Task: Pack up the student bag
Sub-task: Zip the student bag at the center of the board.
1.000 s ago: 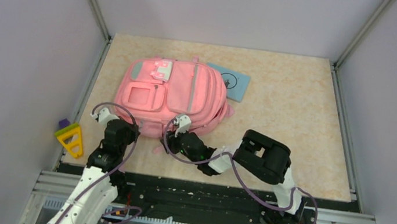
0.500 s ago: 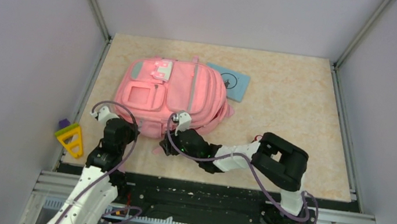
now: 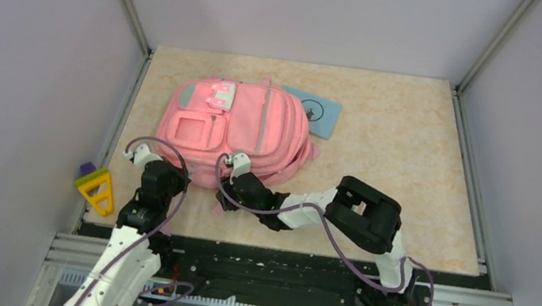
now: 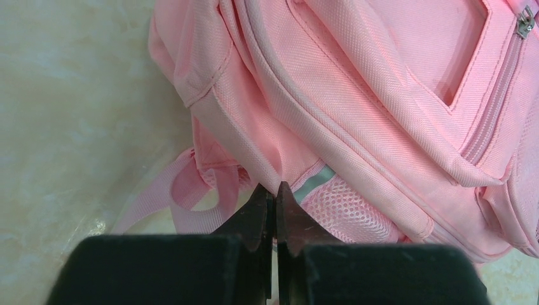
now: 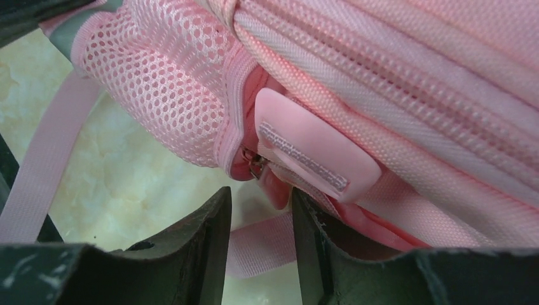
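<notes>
now: the student bag [image 3: 243,129] lies flat, front pockets up, on the left half of the beige table [image 3: 398,139], its near edge just ahead of my two arms. my left gripper [image 4: 274,190] has its jaws pressed together, tips against the bag's near-left corner by a grey-green stripe [image 4: 314,181]; whether fabric is caught between them i cannot tell. my right gripper [image 5: 260,203] stands with jaws a little apart, holding nothing, just below a pink zip pull tab [image 5: 311,155] beside the mesh pocket [image 5: 171,108]. a blue booklet [image 3: 320,112] touches the bag's far right corner. a yellow and purple triangle [image 3: 96,188] lies by the table's left edge.
</notes>
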Motion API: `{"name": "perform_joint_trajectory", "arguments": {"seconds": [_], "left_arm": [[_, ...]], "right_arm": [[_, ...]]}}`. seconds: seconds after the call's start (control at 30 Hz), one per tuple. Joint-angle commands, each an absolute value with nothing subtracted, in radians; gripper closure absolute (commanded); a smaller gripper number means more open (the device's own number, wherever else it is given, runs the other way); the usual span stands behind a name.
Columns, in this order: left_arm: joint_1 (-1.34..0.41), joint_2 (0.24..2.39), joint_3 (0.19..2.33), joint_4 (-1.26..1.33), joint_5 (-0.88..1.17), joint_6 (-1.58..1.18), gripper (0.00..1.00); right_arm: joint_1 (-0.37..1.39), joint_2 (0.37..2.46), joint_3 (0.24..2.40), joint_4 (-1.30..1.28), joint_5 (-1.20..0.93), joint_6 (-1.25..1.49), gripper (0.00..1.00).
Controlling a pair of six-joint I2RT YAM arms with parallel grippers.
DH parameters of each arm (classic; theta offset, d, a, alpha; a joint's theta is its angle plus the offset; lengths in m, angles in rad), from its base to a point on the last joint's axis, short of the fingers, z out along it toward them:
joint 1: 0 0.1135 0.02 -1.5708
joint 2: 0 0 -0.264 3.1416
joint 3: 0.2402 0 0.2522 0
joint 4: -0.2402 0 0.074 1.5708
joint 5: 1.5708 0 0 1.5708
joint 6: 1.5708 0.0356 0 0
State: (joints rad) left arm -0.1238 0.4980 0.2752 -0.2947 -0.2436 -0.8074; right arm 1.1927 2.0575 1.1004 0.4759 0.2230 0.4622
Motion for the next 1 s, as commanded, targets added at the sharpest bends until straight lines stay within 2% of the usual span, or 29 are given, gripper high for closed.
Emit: {"name": "perform_joint_trajectory", "arguments": {"seconds": [0.0,0.2,0.33,0.4,0.43,0.6,0.97], "left_arm": [[-0.120,0.497,0.327,-0.270,-0.236,-0.781,1.00],[-0.120,0.500,0.330,-0.272,-0.237,-0.777,1.00],[-0.120,0.503,0.336,-0.273,-0.243,-0.774,1.00],[-0.120,0.509,0.343,-0.273,-0.249,-0.768,1.00],[-0.120,0.513,0.346,-0.273,-0.255,-0.763,1.00],[-0.116,0.556,0.391,-0.257,-0.289,-0.732,1.00],[0.004,0.702,0.532,-0.157,-0.302,-0.649,1.00]], "right_arm": [[1.186,2.088,1.140,0.514,0.262,0.419,0.61],[1.186,2.113,1.138,0.575,0.312,0.352,0.72],[1.186,2.116,1.134,0.616,0.340,0.306,0.85],[1.186,2.099,1.125,0.622,0.347,0.287,0.98],[1.186,2.085,1.115,0.623,0.352,0.280,1.00],[1.186,1.964,1.015,0.581,0.384,0.287,1.00],[1.165,1.720,0.882,0.235,0.444,0.354,1.00]]}}
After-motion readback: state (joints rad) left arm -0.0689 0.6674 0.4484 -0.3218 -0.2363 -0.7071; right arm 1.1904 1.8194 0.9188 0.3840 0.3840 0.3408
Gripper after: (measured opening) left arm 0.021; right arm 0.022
